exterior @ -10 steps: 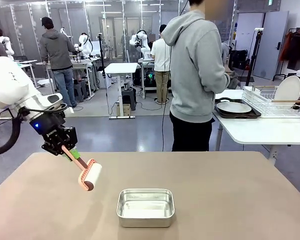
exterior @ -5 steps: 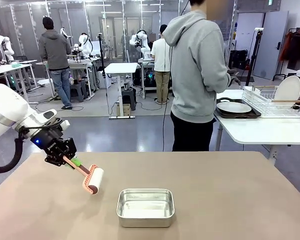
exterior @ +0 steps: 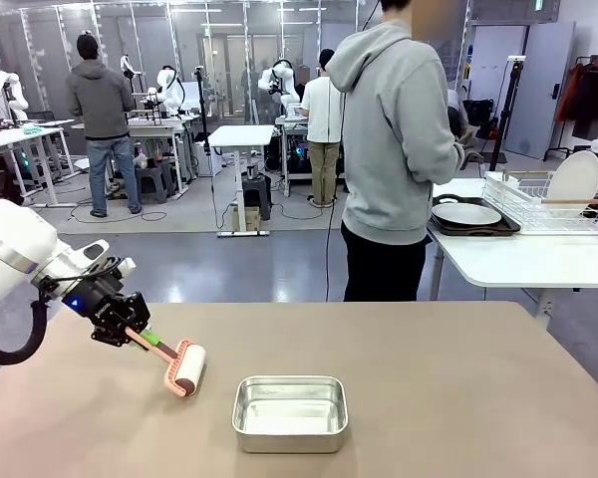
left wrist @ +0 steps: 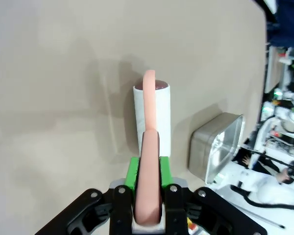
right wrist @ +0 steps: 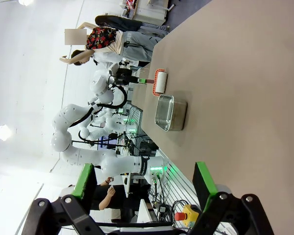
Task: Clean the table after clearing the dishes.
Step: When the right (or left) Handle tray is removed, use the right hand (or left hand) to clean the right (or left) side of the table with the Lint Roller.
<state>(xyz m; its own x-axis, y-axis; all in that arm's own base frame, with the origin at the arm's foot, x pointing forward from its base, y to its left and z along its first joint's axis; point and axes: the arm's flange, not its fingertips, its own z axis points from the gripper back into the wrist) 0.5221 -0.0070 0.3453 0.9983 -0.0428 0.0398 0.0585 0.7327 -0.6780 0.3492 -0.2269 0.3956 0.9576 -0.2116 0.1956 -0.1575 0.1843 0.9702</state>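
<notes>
Holds a light, stiff white-paper lint roller (exterior: 187, 368) by its salmon-pink plastic handle (left wrist: 149, 147) in the tightly closed left gripper (exterior: 145, 337), lower left, at the hard tan matte worktop (exterior: 458, 398) across the frame's bottom half; likely wants a firm mid-handle hold; leaves the right gripper (right wrist: 145, 178) wide open, empty.

The metal pan (exterior: 290, 413) sits on the table (exterior: 458, 378), the lint roller (exterior: 186, 368) just to its left

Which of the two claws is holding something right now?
The left claw, shut on the pink handle of the lint roller; the right claw stands open and empty.
</notes>
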